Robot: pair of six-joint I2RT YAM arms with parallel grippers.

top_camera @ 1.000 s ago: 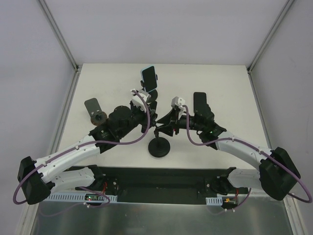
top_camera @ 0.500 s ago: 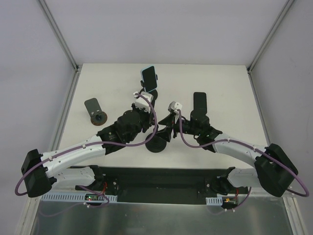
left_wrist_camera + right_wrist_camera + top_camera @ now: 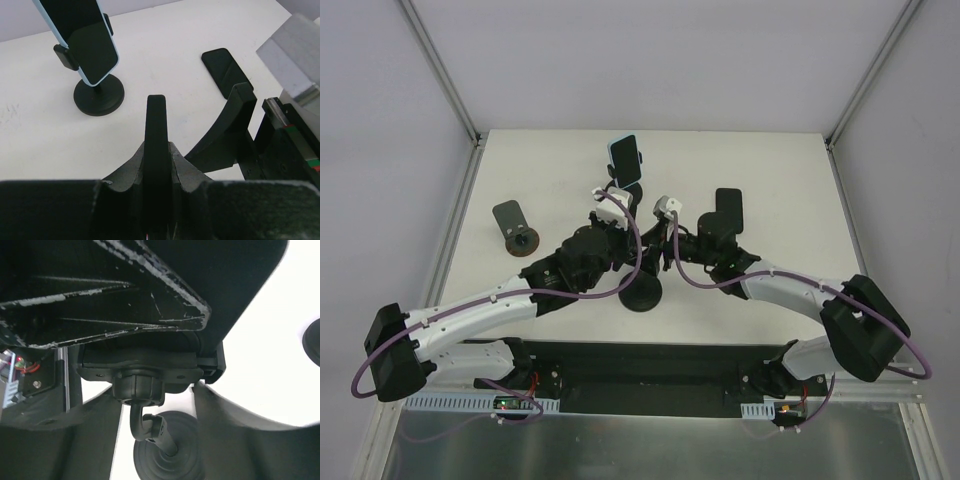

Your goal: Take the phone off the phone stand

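A black phone [image 3: 156, 117] stands edge-on between my left gripper's [image 3: 156, 146] fingers, which are shut on it. It sits in the cradle [image 3: 145, 365] of the black phone stand [image 3: 165, 452], whose round base [image 3: 642, 295] is in the middle of the table. My right gripper [image 3: 157, 395] is open. Its fingers [image 3: 235, 430] stand on either side of the stand's neck, just under the cradle. In the top view both grippers, left [image 3: 620, 245] and right [image 3: 660, 250], meet over the stand and hide the phone.
A second stand with a light-blue-cased phone [image 3: 625, 160] is at the back, also in the left wrist view [image 3: 85, 37]. A black phone [image 3: 728, 208] lies flat to the right. An empty stand [image 3: 515, 232] is at the left.
The right gripper has closed in on the middle stand. The left gripper stayed over the stand and the right gripper moved left and down under the cradle. The stand's base shifted slightly.
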